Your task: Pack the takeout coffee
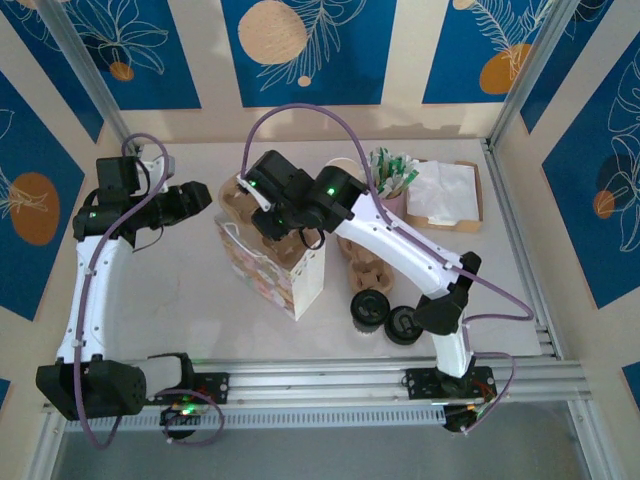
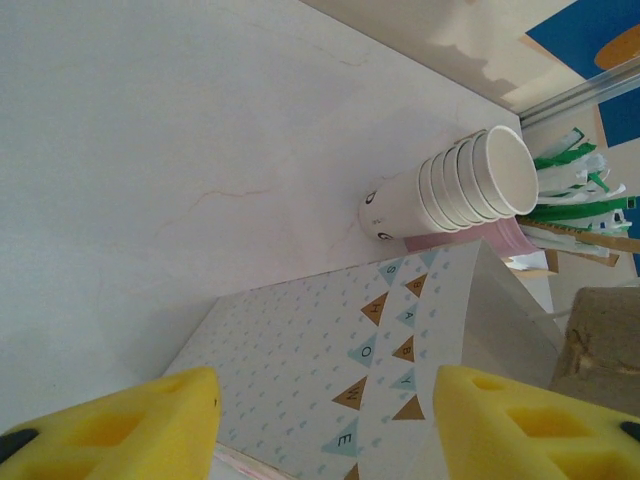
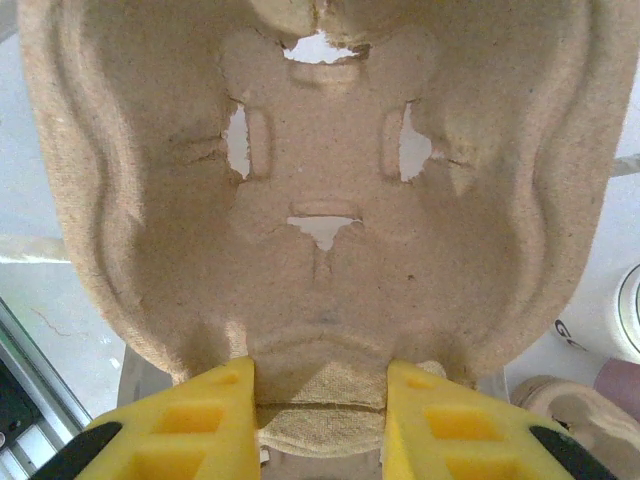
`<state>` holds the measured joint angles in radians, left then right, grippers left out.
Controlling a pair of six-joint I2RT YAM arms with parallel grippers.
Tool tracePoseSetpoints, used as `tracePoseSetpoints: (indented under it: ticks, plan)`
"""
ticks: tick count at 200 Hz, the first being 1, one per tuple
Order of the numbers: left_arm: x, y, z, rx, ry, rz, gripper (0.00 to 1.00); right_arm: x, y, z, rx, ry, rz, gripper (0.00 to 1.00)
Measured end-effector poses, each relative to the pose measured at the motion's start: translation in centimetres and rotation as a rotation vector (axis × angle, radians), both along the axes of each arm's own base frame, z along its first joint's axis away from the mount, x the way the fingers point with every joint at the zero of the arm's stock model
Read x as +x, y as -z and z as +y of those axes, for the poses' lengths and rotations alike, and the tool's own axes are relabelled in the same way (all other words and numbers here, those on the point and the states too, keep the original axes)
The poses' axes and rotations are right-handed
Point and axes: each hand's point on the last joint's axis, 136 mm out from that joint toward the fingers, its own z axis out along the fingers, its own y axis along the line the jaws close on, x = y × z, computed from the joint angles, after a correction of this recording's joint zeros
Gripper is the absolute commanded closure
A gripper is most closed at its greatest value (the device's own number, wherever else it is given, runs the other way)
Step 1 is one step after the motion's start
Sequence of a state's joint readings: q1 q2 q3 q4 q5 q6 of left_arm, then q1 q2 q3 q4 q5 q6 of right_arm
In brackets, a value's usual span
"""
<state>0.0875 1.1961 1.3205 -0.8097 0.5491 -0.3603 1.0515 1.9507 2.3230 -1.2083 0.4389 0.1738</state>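
The takeout coffee (image 1: pixel 368 308), a small cup under a round black lid, stands on the table to the right of the bag, away from both grippers. A patterned paper bag (image 1: pixel 262 265) stands upright mid-table. My right gripper (image 3: pixel 318 395) is part open around the edge tab of a brown pulp cup carrier (image 3: pixel 320 150), which hangs over the bag's mouth (image 1: pixel 234 196). At the bag's back-left corner, my left gripper (image 2: pixel 325 400) has its yellow fingers (image 2: pixel 120 425) apart, and the bag's bunting-printed face (image 2: pixel 330 340) shows between them.
A low black lid piece (image 1: pixel 403 323) lies beside the coffee. More pulp carriers (image 1: pixel 365 265) sit under the right arm. A stack of cream paper cups (image 2: pixel 450 185) stands upright behind the bag. Green-tipped sachets (image 1: pixel 392 170) and a napkin tray (image 1: pixel 445 195) stand at the back right.
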Motion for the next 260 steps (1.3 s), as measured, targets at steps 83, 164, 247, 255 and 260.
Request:
tracePoseSetpoints:
  ticks: [83, 164, 247, 255, 260]
  plan:
    - [-0.4, 0.5, -0.6, -0.019, 0.026, 0.008, 0.39, -0.2, 2.1, -0.4, -0.066, 0.011, 0.048, 0.70]
    - [-1.6, 1.7, -2.5, -0.035, 0.111, 0.028, 0.39, -0.5, 2.4, -0.8, -0.082, 0.017, 0.064, 0.70]
    - [-2.5, 1.7, -3.2, -0.065, 0.141, 0.026, 0.39, -0.7, 2.6, -1.0, -0.086, 0.028, 0.077, 0.70]
    - [-2.6, 1.6, -3.2, -0.068, 0.144, 0.025, 0.39, -0.7, 2.6, -1.0, -0.087, 0.028, 0.078, 0.70]
    - [-2.6, 1.6, -3.2, -0.069, 0.145, 0.023, 0.39, -0.7, 2.6, -1.0, -0.087, 0.028, 0.078, 0.70]
